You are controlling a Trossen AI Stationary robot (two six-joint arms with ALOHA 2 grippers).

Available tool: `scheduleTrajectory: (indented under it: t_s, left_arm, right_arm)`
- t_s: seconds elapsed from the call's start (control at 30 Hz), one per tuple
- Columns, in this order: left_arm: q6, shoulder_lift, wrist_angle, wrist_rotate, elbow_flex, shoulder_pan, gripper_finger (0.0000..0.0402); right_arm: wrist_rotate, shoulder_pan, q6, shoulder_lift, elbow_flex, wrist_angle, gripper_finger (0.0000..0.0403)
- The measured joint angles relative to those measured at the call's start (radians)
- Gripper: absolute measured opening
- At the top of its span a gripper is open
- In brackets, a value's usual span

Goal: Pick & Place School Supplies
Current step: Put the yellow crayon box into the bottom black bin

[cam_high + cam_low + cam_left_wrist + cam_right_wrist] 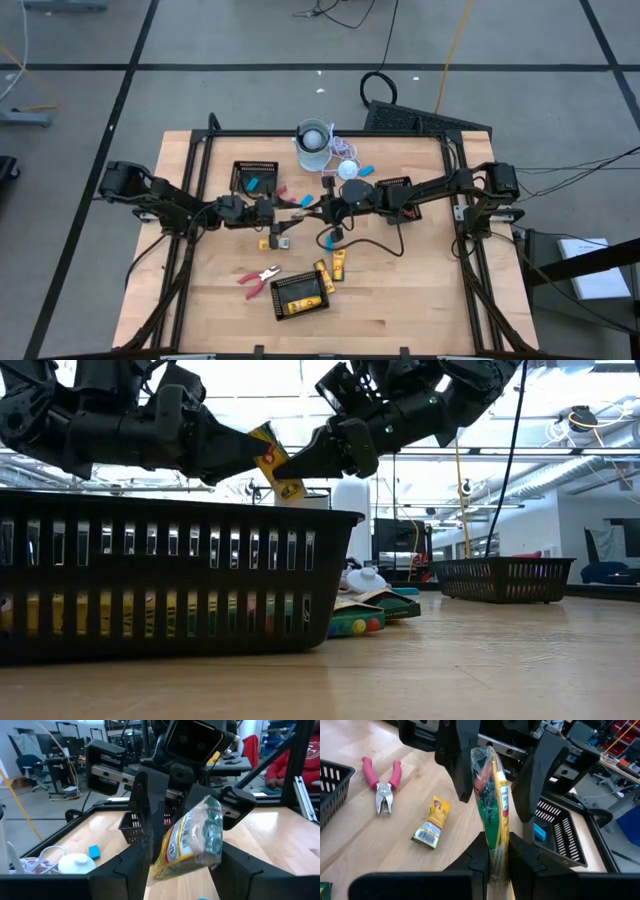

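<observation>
Yellow packet [496,805] held in mid-air between the two grippers, above the middle of the table [420,300].

The right gripper [495,851] pinches the yellow-and-black wrapped packet at one end with its fingers narrow; the left gripper [180,862] meets it from the other side, fingers spread either side of the packet, and whether they press it cannot be told. Red-handled pliers [259,280] and another yellow packet [340,264] lie on the near wood beside a black mesh tray [303,294]. A second tray [254,178] at the far left holds a light-blue stick [253,185].
</observation>
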Motion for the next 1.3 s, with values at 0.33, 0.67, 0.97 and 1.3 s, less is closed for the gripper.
scheduleTrajectory:
  t_s: [0.33, 0.67, 0.97, 1.3]
  left_arm:
    - [-0.009, 0.102, 0.013, 0.006, 0.052, 0.011, 0.0164]
    - [0.019, 0.111, 0.018, 0.003, 0.055, 0.011, 0.0111]
    - [0.027, 0.110, 0.015, 0.013, 0.055, 0.011, 0.0111]
    - [0.042, 0.110, 0.014, 0.017, 0.056, 0.008, 0.0109]
  right_arm:
    - [-0.003, 0.001, -0.001, 0.000, 0.000, 0.012, 0.0036]
    - [-0.003, 0.000, 0.007, 0.000, -0.002, -0.010, 0.0030]
    - [0.003, 0.000, 0.008, 0.000, -0.002, -0.011, 0.0042]
    - [0.007, 0.006, -0.005, 0.000, 0.000, -0.023, 0.0058]
